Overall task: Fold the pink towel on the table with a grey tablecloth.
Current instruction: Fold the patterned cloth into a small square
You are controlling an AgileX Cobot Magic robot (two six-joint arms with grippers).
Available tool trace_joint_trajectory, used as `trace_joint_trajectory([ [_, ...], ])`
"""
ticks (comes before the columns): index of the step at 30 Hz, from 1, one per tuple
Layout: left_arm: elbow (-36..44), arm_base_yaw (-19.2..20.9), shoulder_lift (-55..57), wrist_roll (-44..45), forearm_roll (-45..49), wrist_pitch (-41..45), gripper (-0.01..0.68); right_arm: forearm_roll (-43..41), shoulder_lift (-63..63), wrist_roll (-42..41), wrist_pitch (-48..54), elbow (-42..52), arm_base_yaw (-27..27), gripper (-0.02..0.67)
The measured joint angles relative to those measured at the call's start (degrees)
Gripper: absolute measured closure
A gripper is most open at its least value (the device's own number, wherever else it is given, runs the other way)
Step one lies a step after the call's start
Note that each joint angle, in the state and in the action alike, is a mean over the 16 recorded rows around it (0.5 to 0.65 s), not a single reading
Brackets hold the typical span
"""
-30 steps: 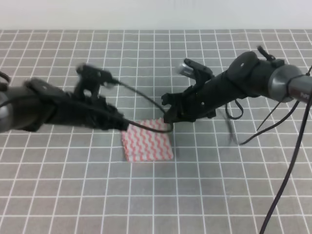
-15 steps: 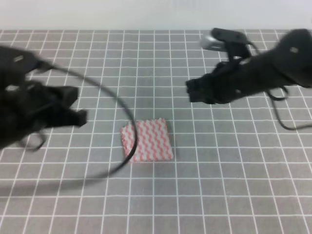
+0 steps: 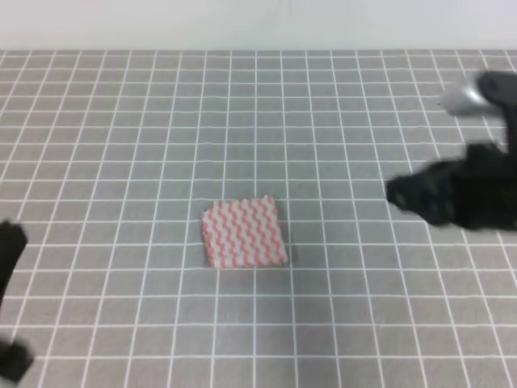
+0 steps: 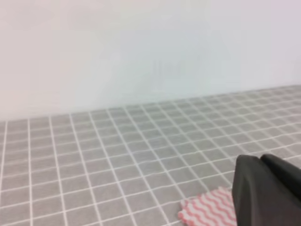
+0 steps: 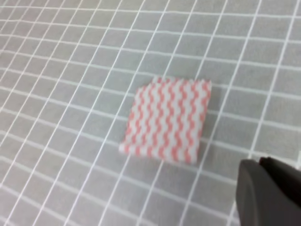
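Observation:
The pink towel (image 3: 242, 233) lies flat as a small folded rectangle in the middle of the table with a grey tablecloth (image 3: 242, 113). It is free of both arms. My right gripper (image 3: 399, 194) is a blurred dark shape well to the right of the towel, and its jaws are not resolvable. Of my left arm (image 3: 10, 246) only dark bits show at the left edge. The right wrist view has the towel (image 5: 168, 120) up and left of a dark finger (image 5: 268, 193). In the left wrist view the towel (image 4: 209, 210) peeks out beside a dark finger (image 4: 263, 188).
The gridded grey cloth runs to a pale wall (image 4: 141, 47) at the far edge. Nothing else stands on the table in these views.
Both arms have pulled away from the towel, the left toward the left edge and the right toward the right edge. The towel stays folded in place.

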Motion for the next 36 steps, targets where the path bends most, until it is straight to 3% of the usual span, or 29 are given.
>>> trace_joint_trajectory([
  [7, 8.93, 0.00, -15.93, -0.41, -0.06, -0.88, 0.677, -0.12, -16.65, -0.66, -4.47, 12.45, -0.01, 0.664],
  [14, 16.53, 0.00, -24.94, -0.64, -0.09, -3.35, 0.677, -0.12, -31.64, -2.74, -12.06, 23.73, 0.01, 0.664],
  [26, 20.74, -0.01, -27.15, -0.73, -0.15, -6.70, 0.676, 0.14, -43.24, -7.86, -24.91, 35.39, 0.02, 0.664],
  [36, 20.93, -0.01, -27.23, -0.74, -0.11, -6.82, 0.676, 0.14, -43.76, -8.84, -25.27, 38.31, 0.02, 0.664],
])
